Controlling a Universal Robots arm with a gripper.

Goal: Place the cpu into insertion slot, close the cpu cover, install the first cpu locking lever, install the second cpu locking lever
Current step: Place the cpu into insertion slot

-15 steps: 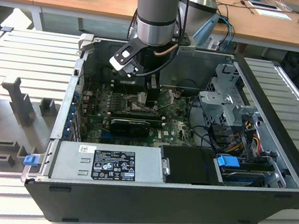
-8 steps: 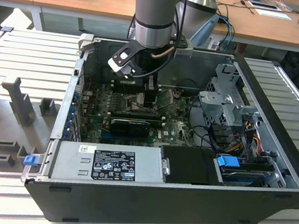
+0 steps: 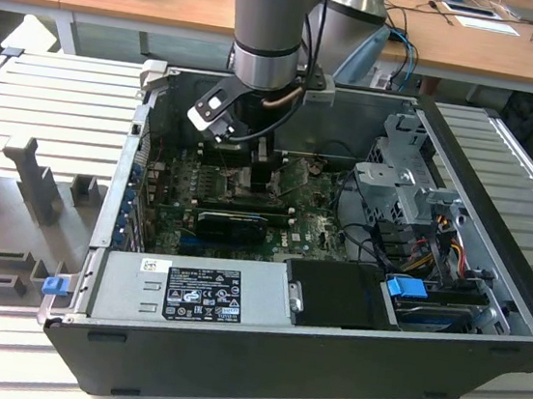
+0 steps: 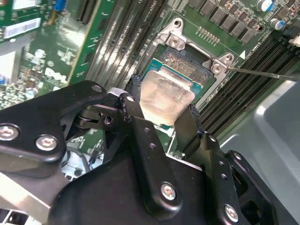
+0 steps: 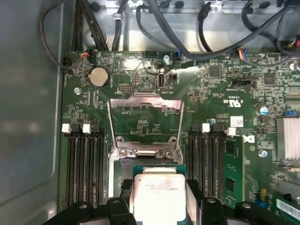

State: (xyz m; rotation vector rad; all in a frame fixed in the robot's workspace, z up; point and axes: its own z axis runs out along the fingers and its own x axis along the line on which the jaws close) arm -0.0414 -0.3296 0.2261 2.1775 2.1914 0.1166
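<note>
Clamping flat silvery cpu (image 4: 165,93), black pincer (image 4: 161,110) at insertion slot (image 4: 185,63).

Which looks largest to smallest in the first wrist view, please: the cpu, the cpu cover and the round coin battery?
1. the cpu cover, standing open.
2. the cpu, nearer the camera and cut off at the picture's edge, so its place against the cover is unsure.
3. the coin battery.

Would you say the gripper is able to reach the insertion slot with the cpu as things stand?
Probably yes: the cpu cover stands flipped open, leaving the insertion slot uncovered close to the cpu that the gripper holds in its jaws.
</note>
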